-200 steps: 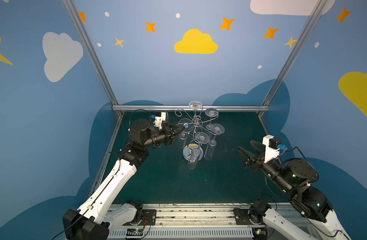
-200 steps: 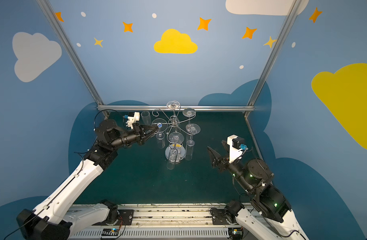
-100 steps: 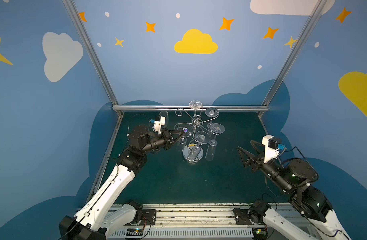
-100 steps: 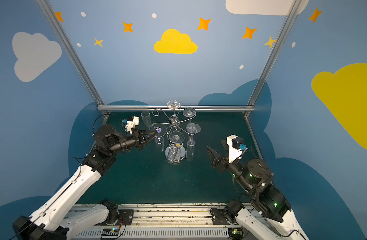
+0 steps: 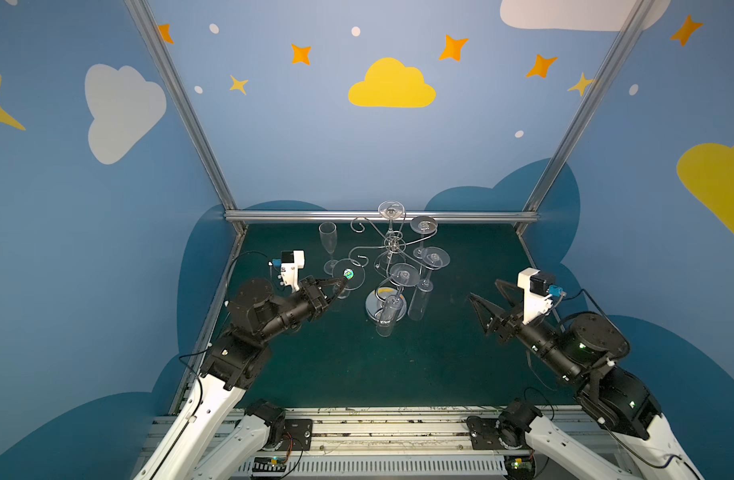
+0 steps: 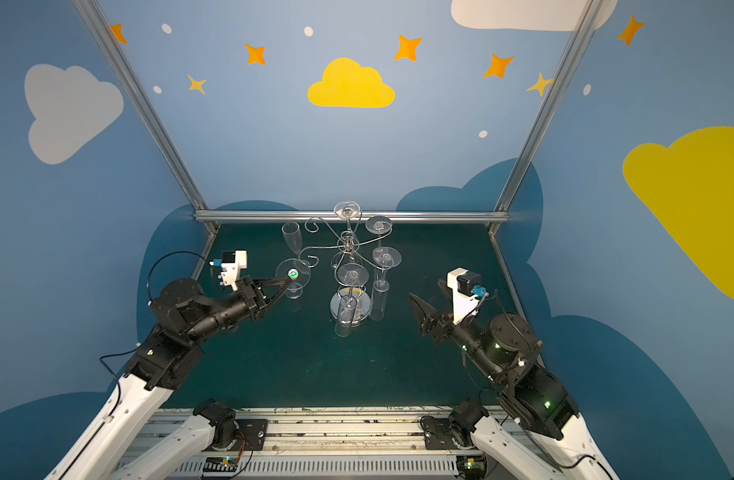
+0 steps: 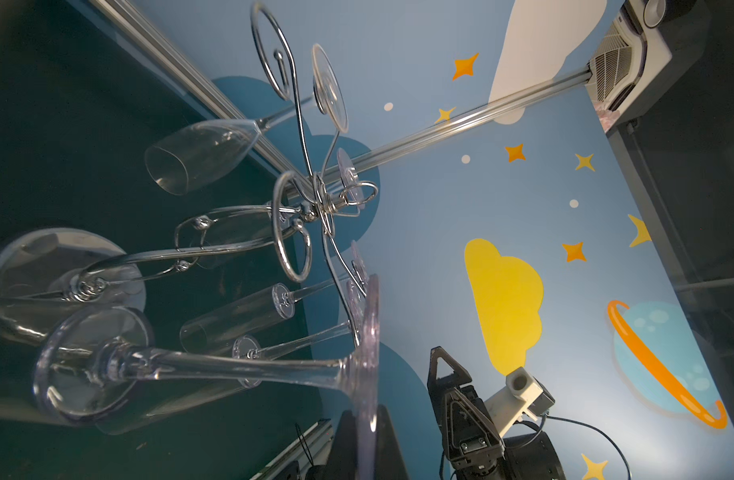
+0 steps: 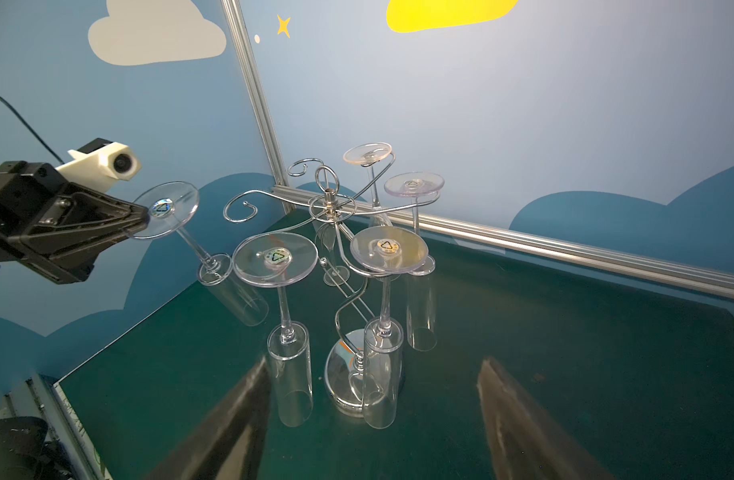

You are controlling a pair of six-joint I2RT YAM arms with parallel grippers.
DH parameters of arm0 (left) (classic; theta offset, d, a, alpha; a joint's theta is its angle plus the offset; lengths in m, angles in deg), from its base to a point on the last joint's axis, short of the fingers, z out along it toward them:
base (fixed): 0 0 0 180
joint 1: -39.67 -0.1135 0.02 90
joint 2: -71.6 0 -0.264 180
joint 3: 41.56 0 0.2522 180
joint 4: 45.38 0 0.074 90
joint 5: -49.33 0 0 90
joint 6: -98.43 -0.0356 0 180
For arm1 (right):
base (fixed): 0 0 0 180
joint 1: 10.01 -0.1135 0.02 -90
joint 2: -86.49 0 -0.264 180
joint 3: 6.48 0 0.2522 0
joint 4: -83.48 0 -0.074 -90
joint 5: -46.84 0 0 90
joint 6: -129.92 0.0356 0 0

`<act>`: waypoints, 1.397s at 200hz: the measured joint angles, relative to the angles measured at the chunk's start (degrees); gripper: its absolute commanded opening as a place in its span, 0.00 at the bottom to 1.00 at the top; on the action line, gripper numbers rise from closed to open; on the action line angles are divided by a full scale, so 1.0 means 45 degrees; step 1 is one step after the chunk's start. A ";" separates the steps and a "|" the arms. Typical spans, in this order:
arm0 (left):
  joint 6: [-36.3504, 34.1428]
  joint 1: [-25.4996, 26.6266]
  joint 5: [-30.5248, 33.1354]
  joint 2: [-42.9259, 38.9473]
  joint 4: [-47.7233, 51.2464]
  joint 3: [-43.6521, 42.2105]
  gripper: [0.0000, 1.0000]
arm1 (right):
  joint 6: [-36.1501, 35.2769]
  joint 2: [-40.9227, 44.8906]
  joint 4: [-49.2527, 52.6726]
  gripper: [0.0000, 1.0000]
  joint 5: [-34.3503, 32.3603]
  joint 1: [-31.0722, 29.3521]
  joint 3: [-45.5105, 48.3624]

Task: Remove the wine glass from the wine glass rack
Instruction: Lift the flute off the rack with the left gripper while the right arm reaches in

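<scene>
The chrome wine glass rack [image 5: 394,245] [image 6: 348,245] [image 8: 330,205] [image 7: 315,212] stands at mid-table on its round mirror base [image 5: 371,307]. Several clear glasses hang upside down from its scroll arms. My left gripper [image 5: 342,282] [image 6: 288,280] [image 8: 138,220] [image 7: 367,436] is shut on the foot rim of one wine glass [image 5: 348,274] [image 6: 292,273] [image 8: 165,210] [image 7: 232,365]. That glass is tilted, bowl down, just left of an empty scroll arm [image 8: 240,212] and apart from it. My right gripper [image 5: 484,289] [image 6: 425,288] [image 8: 377,360] is open and empty, to the right of the rack.
One flute [image 5: 328,241] [image 6: 291,239] stands upright on the green table [image 5: 461,365] at the back left, close behind the held glass. An aluminium rail [image 5: 461,216] edges the back, blue walls close the sides, and a metal rail [image 5: 398,424] runs along the front.
My left gripper has drawn back to the left and toward the front with the glass, carrying its foot off the scroll arm. The right arm has moved slightly to the left.
</scene>
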 measured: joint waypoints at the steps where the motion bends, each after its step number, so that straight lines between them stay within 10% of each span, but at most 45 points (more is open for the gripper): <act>1: -0.0034 0.0000 0.0029 -0.0029 0.0034 0.0000 0.03 | 0.0000 -0.0005 0.0000 0.78 0.0000 0.0000 -0.0005; 96: -0.9194 0.0000 0.3900 -0.1263 0.4323 0.2773 0.03 | 0.0248 -0.1909 -0.0117 0.77 0.0850 0.0000 -0.1039; 198: -1.6033 0.0194 0.2735 -0.0330 0.3376 0.3385 0.03 | -0.0243 -0.3798 0.0316 0.77 0.2895 -0.0005 -0.3735; 279: -2.0283 0.3988 0.4187 0.0884 0.2662 0.3774 0.03 | -0.0335 -0.5561 0.0670 0.77 0.4503 -0.0214 -0.5294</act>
